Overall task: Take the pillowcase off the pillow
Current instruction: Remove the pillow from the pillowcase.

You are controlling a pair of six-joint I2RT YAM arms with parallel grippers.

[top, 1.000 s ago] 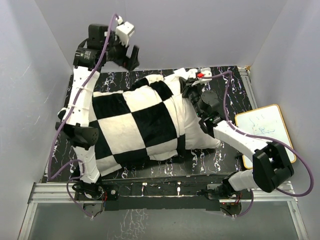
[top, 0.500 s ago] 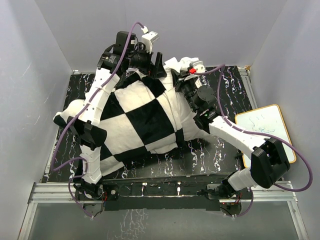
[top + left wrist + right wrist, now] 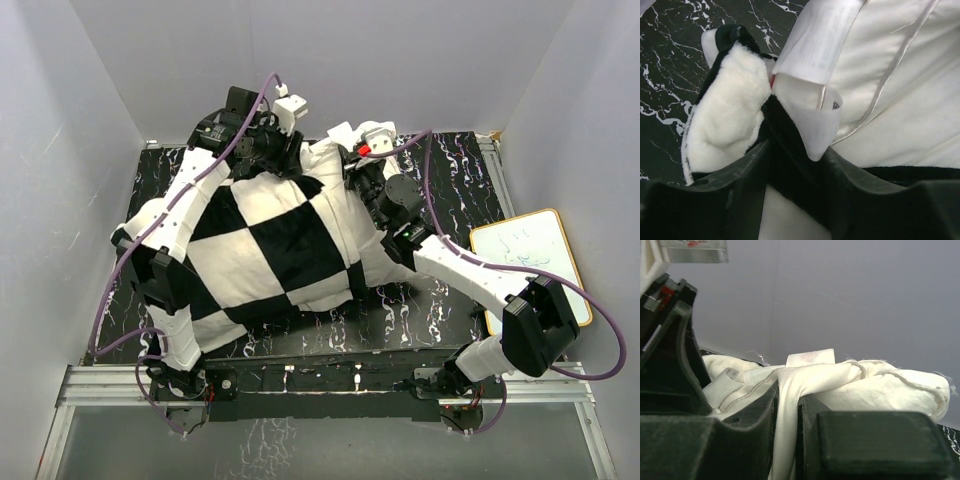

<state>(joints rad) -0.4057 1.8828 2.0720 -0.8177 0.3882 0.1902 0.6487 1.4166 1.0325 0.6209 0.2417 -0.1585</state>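
In the overhead view the pillowcase [image 3: 265, 255] fills the left and middle of the frame. It covers most of the pillow [image 3: 383, 268], which lies on the bench [image 3: 455, 175] with only its upper-centre end and right edge bare.

At upper centre, the left gripper [image 3: 795, 167] is closing on a black plush fold at the pillowcase's open edge, right beside the pillow's white label [image 3: 815, 45]. Just right of it, the right gripper [image 3: 786, 400] is pinching a thin ridge of the pillow's off-white shell.

Neither hold looks sure yet. The thick plush could slide out of the left pinch once tension builds. The right one holds loose fabric rather than stuffing, so the pillow may drag along with the cover or tear free. If the label is caught in with the hem, the two would stay tied together.
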